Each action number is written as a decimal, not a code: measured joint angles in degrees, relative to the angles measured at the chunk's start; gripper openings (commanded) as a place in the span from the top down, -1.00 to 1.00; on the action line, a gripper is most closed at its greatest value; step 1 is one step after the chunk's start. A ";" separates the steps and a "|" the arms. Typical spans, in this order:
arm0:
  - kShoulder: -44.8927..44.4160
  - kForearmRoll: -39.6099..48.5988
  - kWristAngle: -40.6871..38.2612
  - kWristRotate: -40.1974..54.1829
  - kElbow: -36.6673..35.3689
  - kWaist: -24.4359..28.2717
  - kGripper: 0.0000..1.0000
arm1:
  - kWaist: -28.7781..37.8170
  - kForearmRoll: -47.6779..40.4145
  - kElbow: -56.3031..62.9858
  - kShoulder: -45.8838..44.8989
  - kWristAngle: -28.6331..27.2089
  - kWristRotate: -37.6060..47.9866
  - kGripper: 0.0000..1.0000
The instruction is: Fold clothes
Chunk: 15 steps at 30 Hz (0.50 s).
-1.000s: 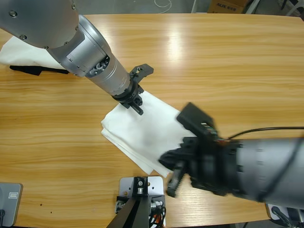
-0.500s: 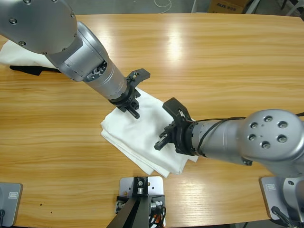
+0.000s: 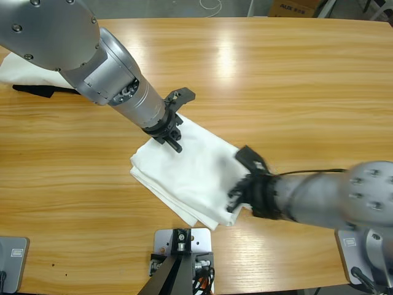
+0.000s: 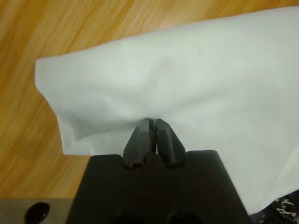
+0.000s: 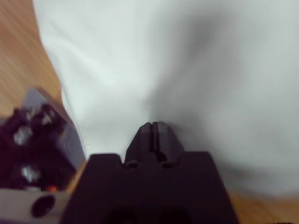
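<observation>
Folded white T-shirt [image 3: 187, 175] lies flat near the middle of the bench [image 3: 295, 80], toward the near edge, as a tilted rectangle with layered edges stacked along its lower-left side. Its lower corner sits well in from the bench's near edge, above the rig. Left gripper [image 3: 174, 136] comes in from the upper left and presses on the shirt's upper-left part, close to the top corner; in the left wrist view the left gripper [image 4: 152, 128] shows jaws clenched together, tips touching the cloth at a small pucker, no fabric visibly between them. Right gripper [image 3: 236, 200] reaches in from the lower right and sits on the shirt's right edge near its lower corner; in the right wrist view the right gripper [image 5: 154, 130] also shows jaws closed tight, tips against white cloth, whether any fabric is pinched cannot be told. Shirt's left corner and lower-left edge are free of both arms. A second white cloth [image 3: 24, 67] with a dark strip [image 3: 40, 90] along it lies at the bench's far-left edge, partly under the left arm, well apart from the folded shirt. Wide bare wood across the far side and right half of the bench.
</observation>
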 measured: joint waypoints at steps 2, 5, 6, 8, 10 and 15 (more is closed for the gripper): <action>0.00 -0.05 0.00 -0.21 0.03 0.00 1.00 | 0.00 4.14 -0.70 -5.14 -0.34 -0.82 1.00; 0.00 -0.08 0.00 -0.41 0.05 0.00 1.00 | 0.01 6.25 -2.76 -9.73 -0.35 -1.18 1.00; 0.00 -0.08 0.00 -0.44 0.05 0.01 1.00 | 0.01 5.80 -2.85 -9.91 -0.20 -1.21 1.00; 0.00 -0.08 0.00 -0.46 0.05 0.01 1.00 | 0.02 3.83 -2.93 -9.58 0.74 -1.22 1.00; 0.00 -0.08 0.00 -0.52 0.05 0.01 1.00 | 0.02 0.59 -2.97 -8.09 1.94 -1.22 1.00; 0.00 -0.08 0.00 -0.57 0.05 0.01 1.00 | 0.08 -8.33 -3.15 -0.36 6.10 -1.22 1.00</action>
